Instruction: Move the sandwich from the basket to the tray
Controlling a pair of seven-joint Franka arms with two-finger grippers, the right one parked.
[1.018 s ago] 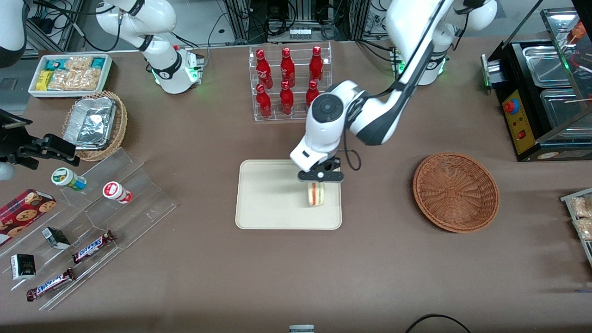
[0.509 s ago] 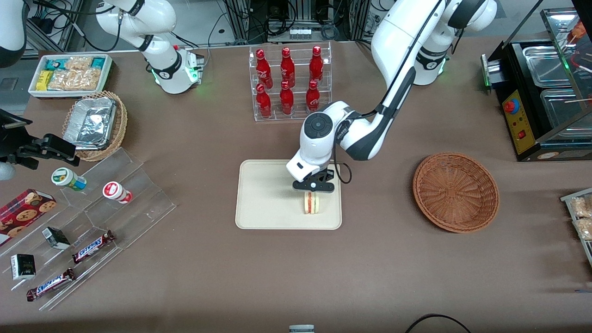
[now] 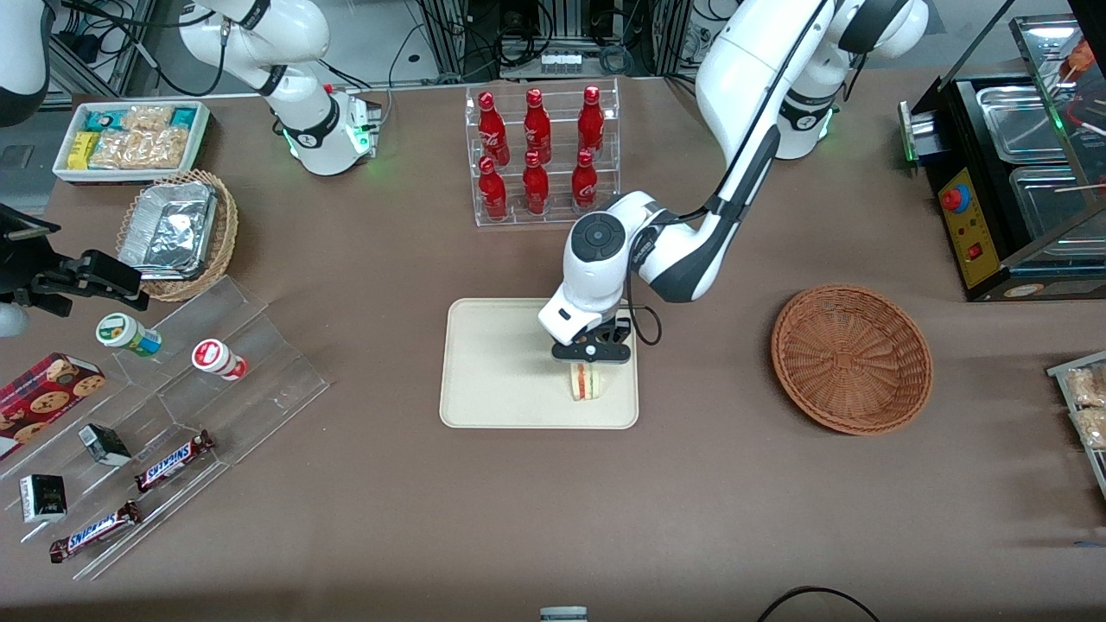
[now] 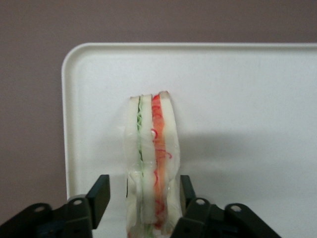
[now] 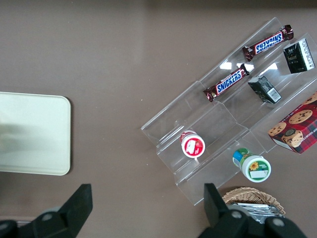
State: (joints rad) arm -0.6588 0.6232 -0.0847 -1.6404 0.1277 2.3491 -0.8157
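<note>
Black claw [image 3: 589,361] open astride upright white triangular sandwich [image 3: 587,381] on cream rectangular tray [image 3: 492,363], frame centre; reddish-brown wicker basket [image 3: 851,358] at right.

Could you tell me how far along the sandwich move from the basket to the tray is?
Done: the basket is empty, and the sandwich stands on its edge on the tray. In hand: the gripper sits low over the tray with its fingers open, one on each side of the sandwich. Left: lifting the arm clear.

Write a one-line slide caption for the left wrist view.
Open gripper straddles the sandwich standing on the tray.
</note>
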